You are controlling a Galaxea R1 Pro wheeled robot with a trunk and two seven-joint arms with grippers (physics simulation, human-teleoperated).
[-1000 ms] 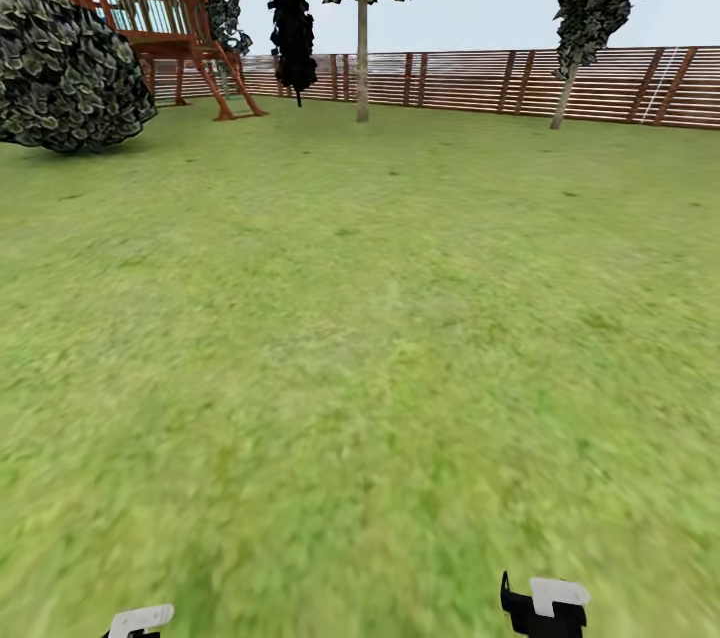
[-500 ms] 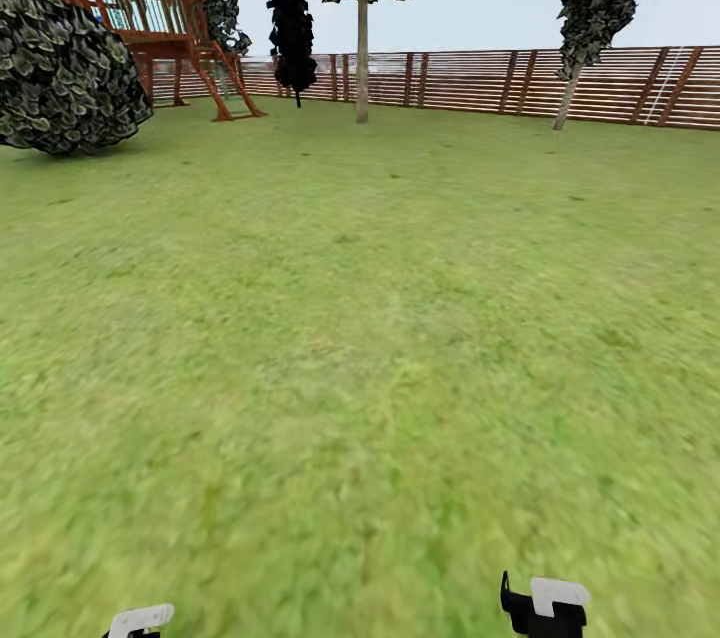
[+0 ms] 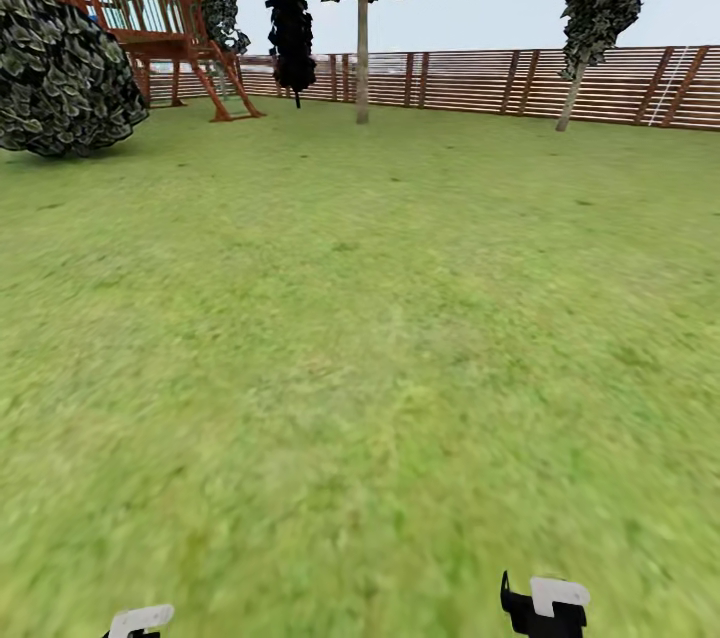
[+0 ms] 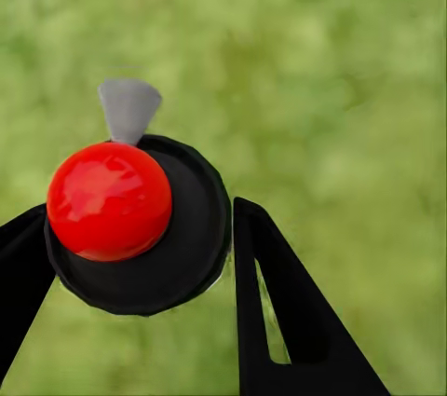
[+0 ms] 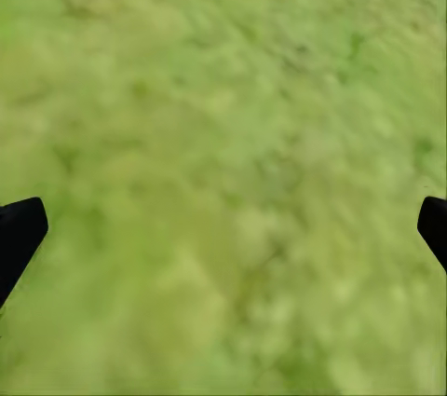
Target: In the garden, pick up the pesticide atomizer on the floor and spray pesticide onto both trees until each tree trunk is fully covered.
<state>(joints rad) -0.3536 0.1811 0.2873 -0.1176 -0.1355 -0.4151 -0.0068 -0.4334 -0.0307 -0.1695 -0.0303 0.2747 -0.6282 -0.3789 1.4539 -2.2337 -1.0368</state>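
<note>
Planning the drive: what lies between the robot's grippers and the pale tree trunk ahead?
Bare grass floor up to the tree trunk, in the head view.

The tree (image 3: pixel 362 28) by the fence (image 3: pixel 480 83) loses its crown off the top edge. Atomizer (image 4: pixel 140 219) body's hidden under its own cap, and the grass (image 5: pixel 223 135) is just blur.

Just blurry green grass floor (image 3: pixel 380 338) with yellowish patches. Standing on it: round shrub (image 3: pixel 65 68), wooden playset (image 3: pixel 150 18), pale-trunked tree (image 3: pixel 362 48), slat fence (image 3: pixel 520 83).
</note>
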